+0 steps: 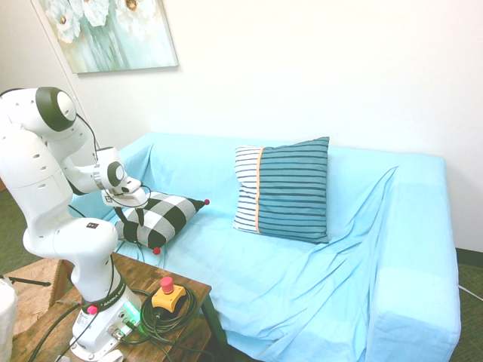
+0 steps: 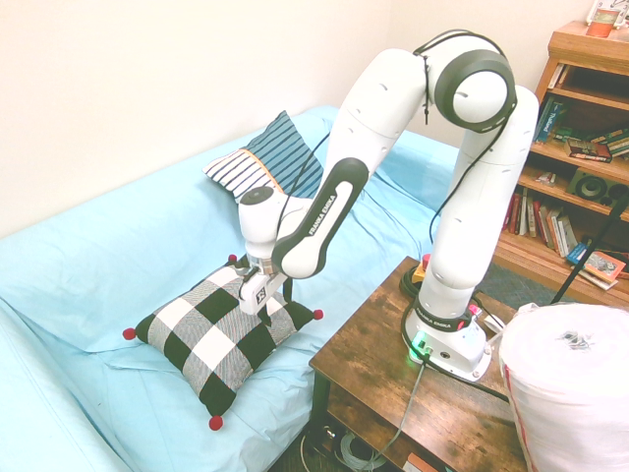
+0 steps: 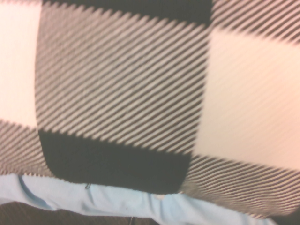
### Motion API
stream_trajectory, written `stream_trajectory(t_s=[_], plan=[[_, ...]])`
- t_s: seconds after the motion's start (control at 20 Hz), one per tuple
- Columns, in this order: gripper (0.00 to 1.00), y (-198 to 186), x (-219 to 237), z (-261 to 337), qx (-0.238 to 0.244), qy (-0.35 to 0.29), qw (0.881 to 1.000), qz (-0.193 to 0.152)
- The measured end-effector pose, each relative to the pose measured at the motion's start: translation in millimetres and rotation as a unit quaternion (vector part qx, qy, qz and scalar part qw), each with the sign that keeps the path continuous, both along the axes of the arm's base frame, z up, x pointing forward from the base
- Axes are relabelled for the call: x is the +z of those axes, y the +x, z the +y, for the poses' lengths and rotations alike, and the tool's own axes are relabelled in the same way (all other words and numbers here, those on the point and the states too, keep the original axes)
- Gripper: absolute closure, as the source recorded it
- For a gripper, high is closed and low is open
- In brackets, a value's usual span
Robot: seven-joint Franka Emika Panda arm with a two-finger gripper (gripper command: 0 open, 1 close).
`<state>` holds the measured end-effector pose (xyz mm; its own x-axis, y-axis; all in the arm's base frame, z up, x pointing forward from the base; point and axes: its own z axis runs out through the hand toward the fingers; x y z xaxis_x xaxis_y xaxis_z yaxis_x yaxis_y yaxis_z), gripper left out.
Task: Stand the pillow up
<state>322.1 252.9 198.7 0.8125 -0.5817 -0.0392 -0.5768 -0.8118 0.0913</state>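
The pillow (image 1: 170,215) is a small black-and-white check cushion with red pom-poms, lying flat on the blue-covered sofa (image 1: 339,249) at its end nearest the arm. My gripper (image 1: 124,213) is down over the pillow's edge closest to the wooden table, fingers open and still above the fabric. From the other side, the gripper (image 2: 263,307) hovers over the pillow (image 2: 201,339) near its table-side corner. The check fabric of the pillow (image 3: 122,93) fills the wrist view, with a strip of blue sofa cover beyond its edge.
A larger teal-and-white striped cushion (image 1: 287,188) leans upright against the sofa back. A wooden table (image 2: 383,364) stands right beside the pillow's end of the sofa. A bookshelf (image 2: 580,147) and a white roll (image 2: 570,383) lie beyond the table.
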Motion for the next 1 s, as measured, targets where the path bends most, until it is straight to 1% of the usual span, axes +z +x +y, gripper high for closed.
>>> stream_trajectory(t_s=[0.1,0.25,0.4,0.55,0.7,1.0], plan=[[0.00,-13.1,-25.0,12.1,0.005,-0.008,1.000,0.014],[0.00,-26.0,-61.1,24.4,0.008,-0.013,1.000,0.024],[0.00,-21.7,-85.2,33.9,0.001,-0.003,1.000,0.019],[0.00,-17.8,-106.6,37.2,-0.017,0.011,0.999,0.026],[0.00,-10.8,-119.0,37.1,-0.025,0.017,0.999,0.020],[0.00,18.1,-111.4,43.0,-0.033,0.018,0.999,-0.007]])
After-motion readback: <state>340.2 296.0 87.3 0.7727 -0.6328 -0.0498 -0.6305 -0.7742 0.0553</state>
